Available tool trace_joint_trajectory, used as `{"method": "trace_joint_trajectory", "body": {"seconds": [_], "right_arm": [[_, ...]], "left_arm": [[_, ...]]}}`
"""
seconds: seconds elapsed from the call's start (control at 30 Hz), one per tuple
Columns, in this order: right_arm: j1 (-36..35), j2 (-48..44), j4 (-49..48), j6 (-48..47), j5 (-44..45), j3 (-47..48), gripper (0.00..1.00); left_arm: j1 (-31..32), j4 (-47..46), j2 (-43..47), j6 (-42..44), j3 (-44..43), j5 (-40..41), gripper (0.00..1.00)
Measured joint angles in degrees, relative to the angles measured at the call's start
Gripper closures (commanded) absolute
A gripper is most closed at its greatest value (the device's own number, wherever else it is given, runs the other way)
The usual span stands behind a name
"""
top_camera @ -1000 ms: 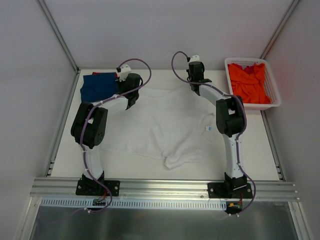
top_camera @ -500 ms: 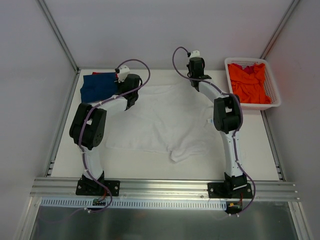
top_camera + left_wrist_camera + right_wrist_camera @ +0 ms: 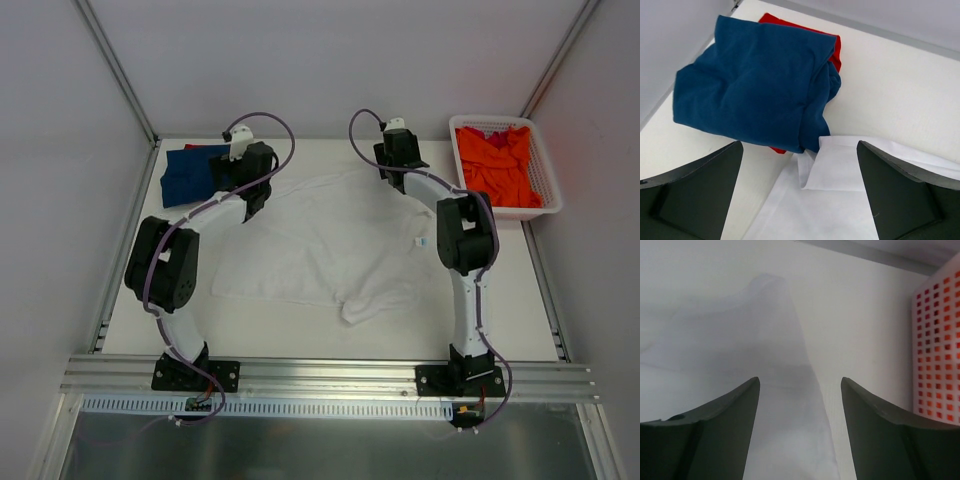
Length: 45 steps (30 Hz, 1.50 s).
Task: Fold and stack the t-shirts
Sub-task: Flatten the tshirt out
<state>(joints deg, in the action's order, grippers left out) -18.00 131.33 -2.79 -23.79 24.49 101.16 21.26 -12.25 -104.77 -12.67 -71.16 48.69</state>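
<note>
Across the middle of the table (image 3: 520,290) lies the white t-shirt (image 3: 330,240), spread out and a bit wrinkly. It looks soft, light and floppy, so pinching its far corners seems best. The left gripper (image 3: 799,150) and right gripper (image 3: 800,381) hang open there, holding nothing. The dark blue t-shirt (image 3: 750,80) sits on the red t-shirt (image 3: 835,50) at the far left corner. The orange t-shirt (image 3: 495,165) fills the basket (image 3: 545,190) at the far right corner.

Basket (image 3: 543,180) (white lattice) on table (image 3: 260,326)
</note>
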Motion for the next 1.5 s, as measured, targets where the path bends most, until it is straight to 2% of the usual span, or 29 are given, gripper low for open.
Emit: {"method": "trace_joint_trajectory", "body": {"seconds": [0.27,0.57,0.7,0.9,1.0,1.3,1.5], "right_arm": [[-4.35,-19.37,5.57,2.03,2.43,-8.96,0.30],[-12.33,-39.21,16.48,9.73,2.58,-17.68,0.30],[-14.29,-43.82,22.49,12.81,2.78,-22.38,0.30],[-16.79,-50.80,27.89,17.33,2.45,-29.92,0.30],[-18.21,-54.64,29.66,19.30,2.29,-33.24,0.30],[-20.22,-62.03,32.11,23.34,1.46,-40.19,0.30],[-21.46,-63.93,31.95,25.83,-2.38,-44.68,0.30]], "left_arm": [[1.75,5.27,11.21,-1.79,5.14,1.53,0.01],[6.51,21.73,22.84,-14.93,13.09,-0.46,0.06],[7.65,31.30,24.65,-22.53,15.67,-1.53,0.07],[7.65,41.22,24.76,-31.47,18.84,-3.50,0.07],[7.65,44.89,24.76,-34.97,19.47,-3.63,0.10],[7.65,51.10,25.51,-44.30,24.26,-5.31,0.16],[7.69,53.68,33.48,-50.14,32.13,-6.75,0.17]]}}
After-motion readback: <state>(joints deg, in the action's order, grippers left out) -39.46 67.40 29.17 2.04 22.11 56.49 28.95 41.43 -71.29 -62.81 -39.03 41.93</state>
